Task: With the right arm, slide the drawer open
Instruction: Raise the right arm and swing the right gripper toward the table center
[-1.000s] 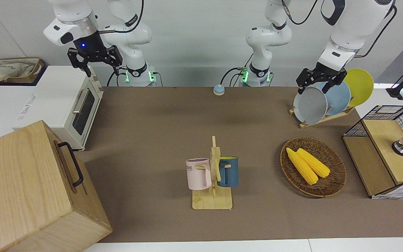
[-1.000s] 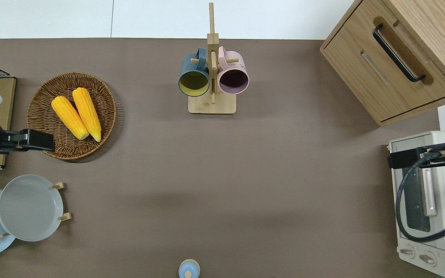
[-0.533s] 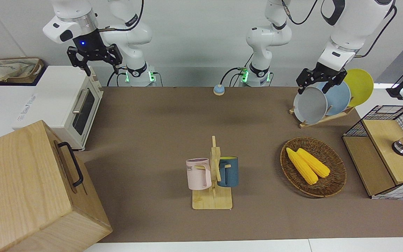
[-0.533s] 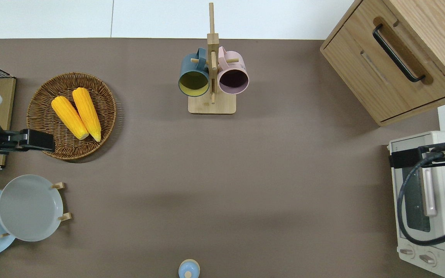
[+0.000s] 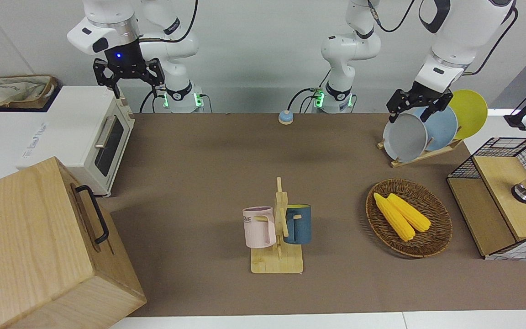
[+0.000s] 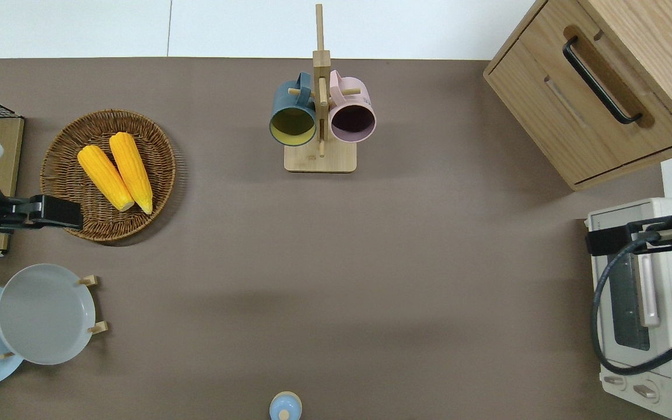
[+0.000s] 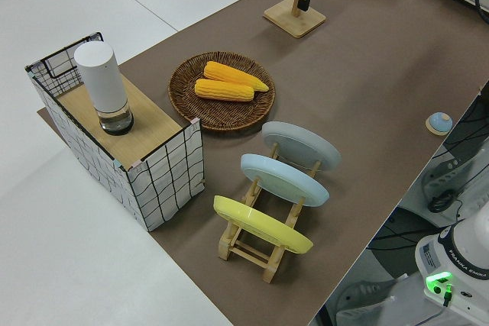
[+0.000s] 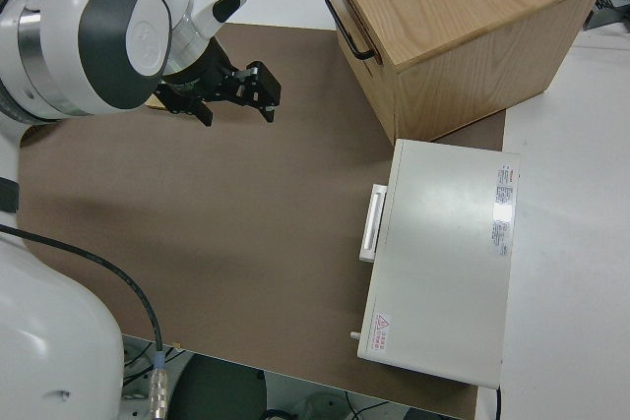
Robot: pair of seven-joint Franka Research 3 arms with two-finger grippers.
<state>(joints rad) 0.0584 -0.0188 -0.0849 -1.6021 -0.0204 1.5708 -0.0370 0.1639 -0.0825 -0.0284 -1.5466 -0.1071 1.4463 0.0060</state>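
Your right gripper [image 5: 128,81] hangs spread open over the toaster oven [image 6: 662,303]; drawer [image 6: 592,111] closed, at 12 o'clock from the oven; left arm parked.

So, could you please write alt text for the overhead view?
The right gripper hangs over the toaster oven, away from the closed drawer with its black handle. A mug rack stands mid-table.

Two corn cobs [image 5: 401,216]; two mugs [image 5: 276,225]; three plates [image 7: 277,188]; one toaster oven [image 5: 80,132]; one basket [image 5: 436,242].
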